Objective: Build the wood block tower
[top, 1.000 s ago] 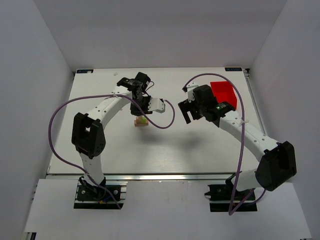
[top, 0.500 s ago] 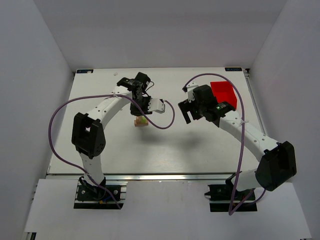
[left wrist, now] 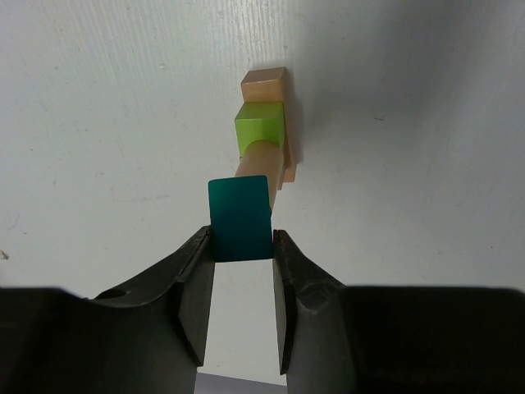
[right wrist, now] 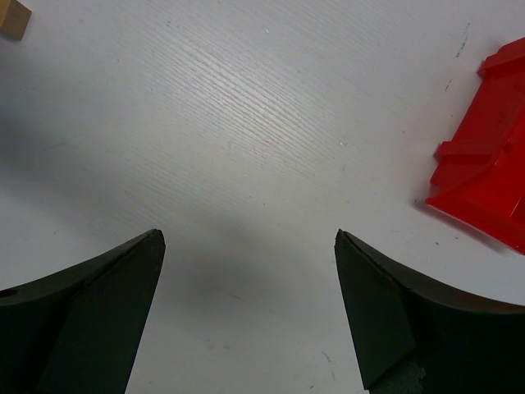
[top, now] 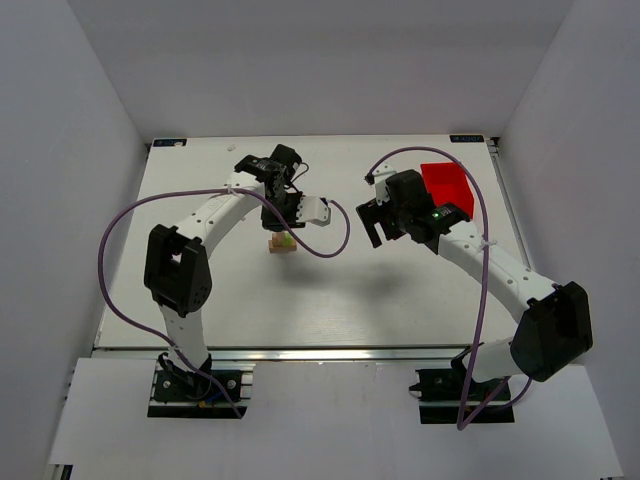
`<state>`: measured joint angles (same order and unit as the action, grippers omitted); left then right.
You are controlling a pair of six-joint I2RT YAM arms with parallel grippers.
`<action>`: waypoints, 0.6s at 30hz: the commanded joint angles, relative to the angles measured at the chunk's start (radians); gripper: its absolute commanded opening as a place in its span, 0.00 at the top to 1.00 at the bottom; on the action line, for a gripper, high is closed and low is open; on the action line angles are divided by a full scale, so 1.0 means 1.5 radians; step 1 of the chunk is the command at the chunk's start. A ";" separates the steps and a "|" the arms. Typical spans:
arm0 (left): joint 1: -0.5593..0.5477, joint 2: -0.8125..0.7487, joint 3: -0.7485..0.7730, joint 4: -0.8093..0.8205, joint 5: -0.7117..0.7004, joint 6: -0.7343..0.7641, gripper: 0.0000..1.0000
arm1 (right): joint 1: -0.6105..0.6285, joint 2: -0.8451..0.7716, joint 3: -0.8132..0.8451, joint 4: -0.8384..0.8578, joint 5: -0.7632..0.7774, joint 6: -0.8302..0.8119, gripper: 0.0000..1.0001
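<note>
Top external: table point(top: 200, 300), white, walled on three sides. My left gripper point(top: 282, 220), pointed down, directly above the wood block tower point(top: 281, 244), which stands left of the table's centre; from this height I cannot tell how the fingers are set. My right gripper point(top: 372, 226), well apart from the tower on the right half of the table, raised off the surface, with the red bin point(top: 445, 185) just behind it toward the far right corner. Left wrist: my left fingers pinching one teal block point(left wrist: 240, 218) by its two side faces. Beyond it are the tower's pieces in line: one rounded tan piece point(left wrist: 261, 161), one lime-green block point(left wrist: 261, 123), one tan block point(left wrist: 264, 84). The teal block overlaps the near tan piece in view; whether they touch, I cannot tell. Right wrist: my right fingers spread wide, nothing between them, bare table beneath. The red bin's edge is at the right margin, and one tan wooden corner point(right wrist: 11, 18) is cut off at the upper left.
</note>
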<state>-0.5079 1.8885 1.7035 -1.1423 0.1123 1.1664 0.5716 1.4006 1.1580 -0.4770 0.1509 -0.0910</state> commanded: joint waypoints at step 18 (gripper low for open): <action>-0.003 -0.014 -0.010 0.017 -0.003 -0.001 0.68 | 0.001 0.001 0.025 -0.007 0.003 -0.004 0.11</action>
<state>-0.5079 1.8889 1.6928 -1.1236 0.1101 1.1625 0.5716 1.4006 1.1580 -0.4770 0.1539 -0.0906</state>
